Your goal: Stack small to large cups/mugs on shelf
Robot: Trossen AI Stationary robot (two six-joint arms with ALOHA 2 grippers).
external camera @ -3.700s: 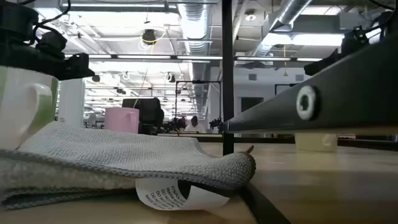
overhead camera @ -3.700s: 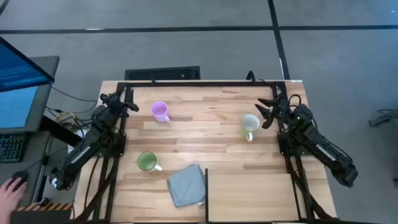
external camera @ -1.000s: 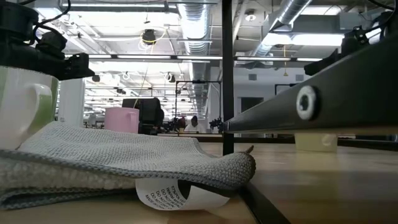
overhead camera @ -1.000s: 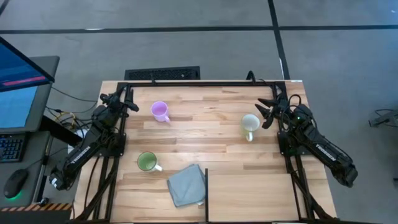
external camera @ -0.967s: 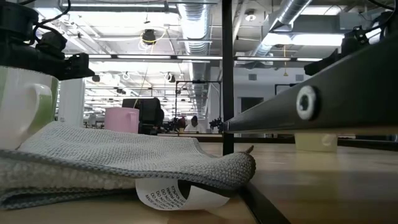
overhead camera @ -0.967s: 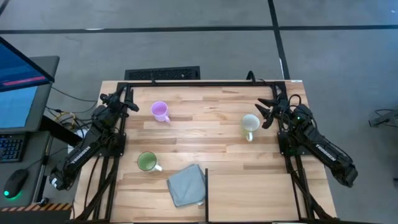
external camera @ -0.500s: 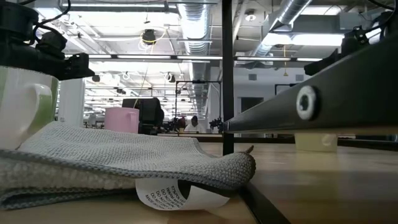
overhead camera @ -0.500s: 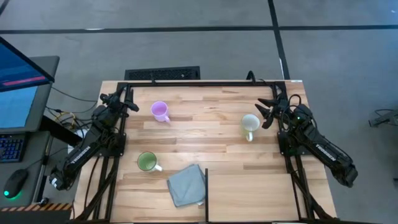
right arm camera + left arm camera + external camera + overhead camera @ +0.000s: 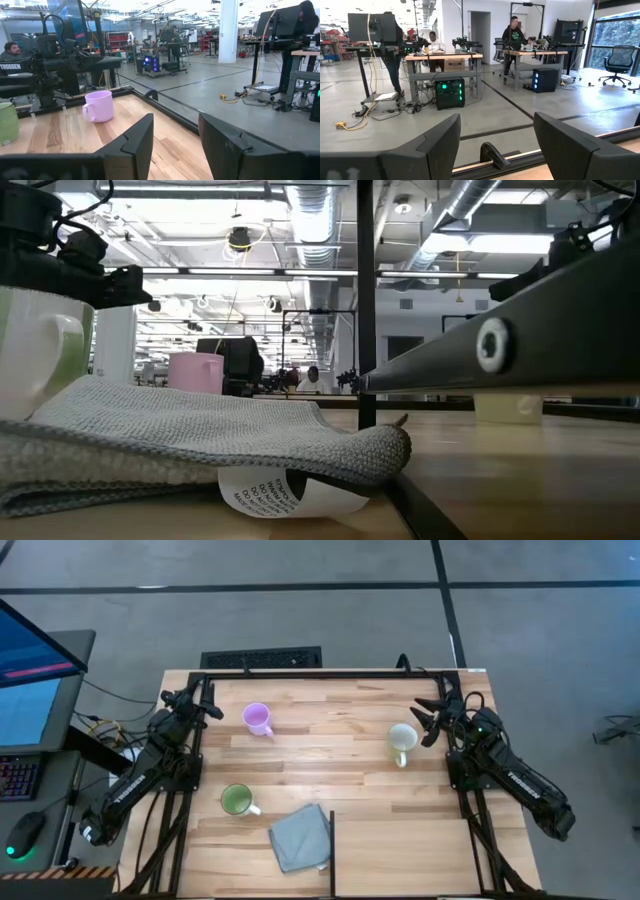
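Note:
Three mugs stand upright on their bases on the wooden table point(image 9: 340, 770). The lilac mug point(image 9: 258, 719) point(image 9: 100, 106) is at the far left. The green mug point(image 9: 237, 801) point(image 9: 40, 350) stands nearer, beside a grey cloth. The pale cream mug point(image 9: 403, 740) point(image 9: 508, 408) is at the right. My left gripper point(image 9: 209, 701) point(image 9: 497, 145) waits open at the far left corner, pointing level and clear of the lilac mug. My right gripper point(image 9: 429, 720) point(image 9: 175, 140) hovers open just right of the cream mug without touching it. A wooden shelf shows at the near right.
A crumpled grey cloth point(image 9: 300, 837) lies at the near edge with a paper label point(image 9: 290, 492) under it. A thin black upright post point(image 9: 331, 852) point(image 9: 366, 300) stands beside it. A black rail point(image 9: 330, 673) runs along the far edge. People show at benches behind.

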